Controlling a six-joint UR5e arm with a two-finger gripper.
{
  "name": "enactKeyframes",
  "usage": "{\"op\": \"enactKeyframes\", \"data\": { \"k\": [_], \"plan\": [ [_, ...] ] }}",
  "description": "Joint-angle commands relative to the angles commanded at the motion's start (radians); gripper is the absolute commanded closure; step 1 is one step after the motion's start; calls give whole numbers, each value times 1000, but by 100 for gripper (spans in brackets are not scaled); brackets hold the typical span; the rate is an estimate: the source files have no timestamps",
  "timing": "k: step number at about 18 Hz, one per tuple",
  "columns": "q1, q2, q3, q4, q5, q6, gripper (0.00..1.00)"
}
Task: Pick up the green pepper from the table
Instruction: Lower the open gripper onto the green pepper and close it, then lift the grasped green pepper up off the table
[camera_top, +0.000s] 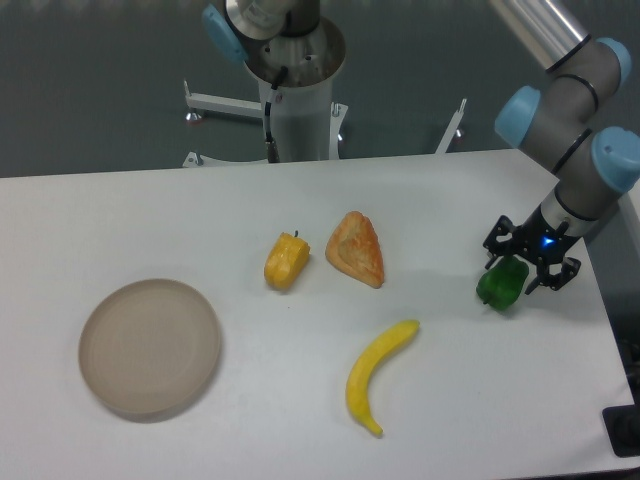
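Observation:
The green pepper lies on the white table near its right edge, small, glossy and dark green. My gripper hangs right over the pepper's upper right side, black fingers spread open to either side of it. The fingers have not closed on the pepper, and its top edge is partly hidden by them.
A yellow-orange pepper and a triangular bread piece lie mid-table. A banana lies toward the front. A round beige plate sits at the left. The table's right edge runs close to the gripper.

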Motion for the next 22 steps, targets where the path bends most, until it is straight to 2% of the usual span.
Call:
{"op": "enactKeyframes", "data": {
  "k": [5, 9, 16, 19, 22],
  "plan": [
    [0, 8, 20, -6, 2, 0, 67],
    [-32, 43, 52, -12, 11, 18, 67],
    [-112, 113, 101, -15, 104, 41, 67],
    [-172, 121, 112, -15, 214, 54, 67],
    [-179, 124, 112, -15, 216, 54, 67]
  ]
}}
